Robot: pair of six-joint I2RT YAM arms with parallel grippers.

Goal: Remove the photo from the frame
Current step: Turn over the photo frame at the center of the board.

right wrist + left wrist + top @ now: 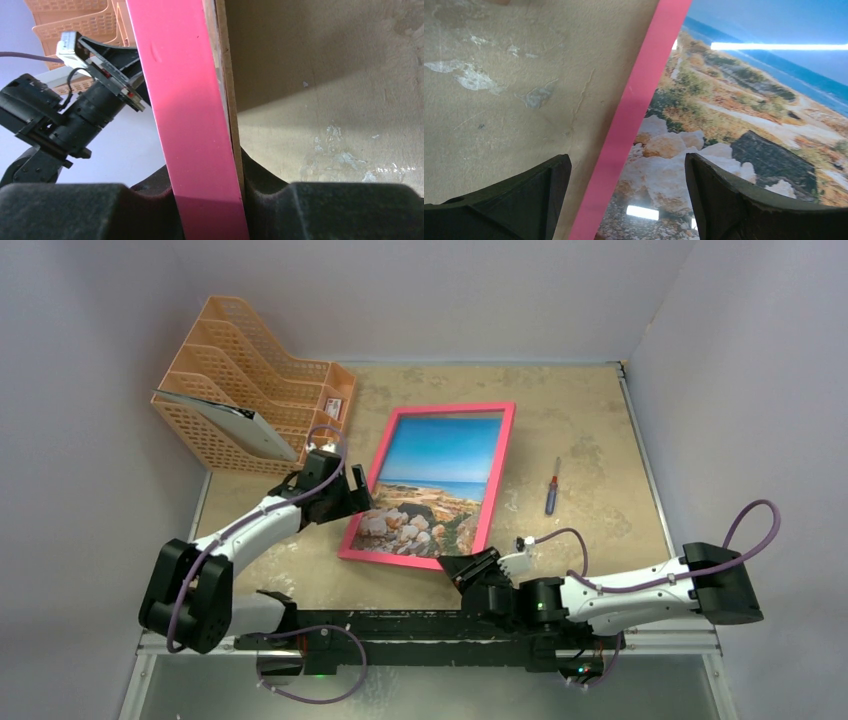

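Observation:
The pink-red frame [503, 468] lies face up in the middle of the table, with the photo [440, 472] of blue sky, sea and pale rocks inside it. My right gripper [470, 567] is shut on the frame's near right corner; in the right wrist view the pink edge [190, 120] and the brown backing sit between the jaws. My left gripper [357, 492] is open at the frame's left rail, its fingers straddling the pink rail [634, 115], one over the table, one over the photo [744, 115].
An orange mesh file rack [250, 375] holding a booklet stands at the back left. A small screwdriver [551, 487] lies to the right of the frame. Grey walls close in the table on three sides.

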